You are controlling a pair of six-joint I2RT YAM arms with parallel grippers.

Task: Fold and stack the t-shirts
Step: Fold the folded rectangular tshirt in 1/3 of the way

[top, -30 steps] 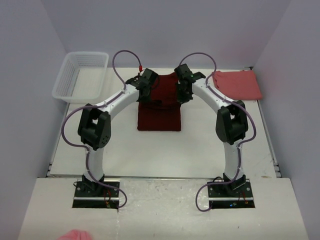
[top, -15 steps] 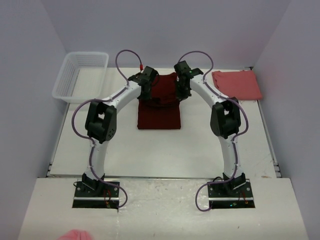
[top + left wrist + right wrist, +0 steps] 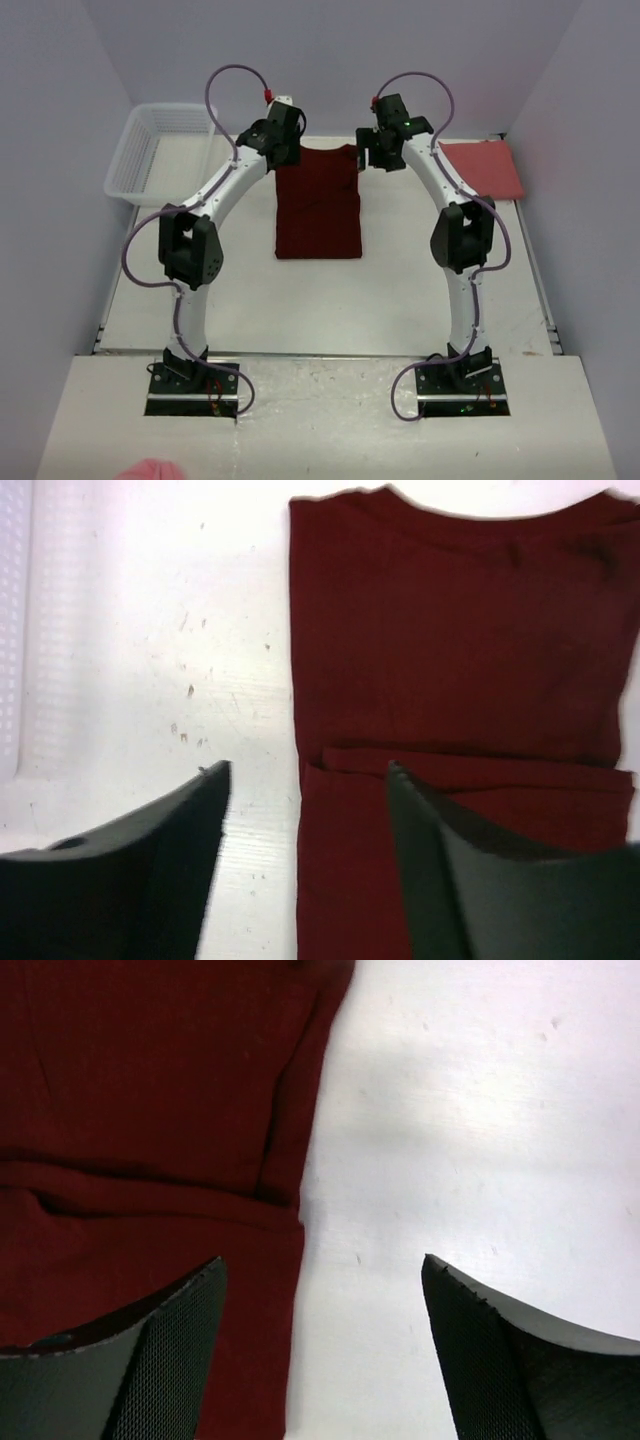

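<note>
A dark maroon t-shirt (image 3: 318,205) lies folded into a long rectangle at the table's middle, with a fold seam across it (image 3: 460,650) (image 3: 150,1110). A salmon pink t-shirt (image 3: 490,168) lies folded at the far right. My left gripper (image 3: 283,152) (image 3: 308,770) hovers open over the maroon shirt's far left edge, one finger above the table and one above the cloth. Over the far right edge my right gripper (image 3: 372,155) (image 3: 324,1260) also hangs open. Neither holds anything.
A white mesh basket (image 3: 160,150) (image 3: 12,630) stands at the far left corner. The table's raised rim (image 3: 540,290) runs along the right side. A pink lump (image 3: 150,468) shows at the bottom edge, off the table.
Both grippers were shut on the maroon shirt's folded part; they have opened, let the cloth drop flat, and risen back toward the far edge.
</note>
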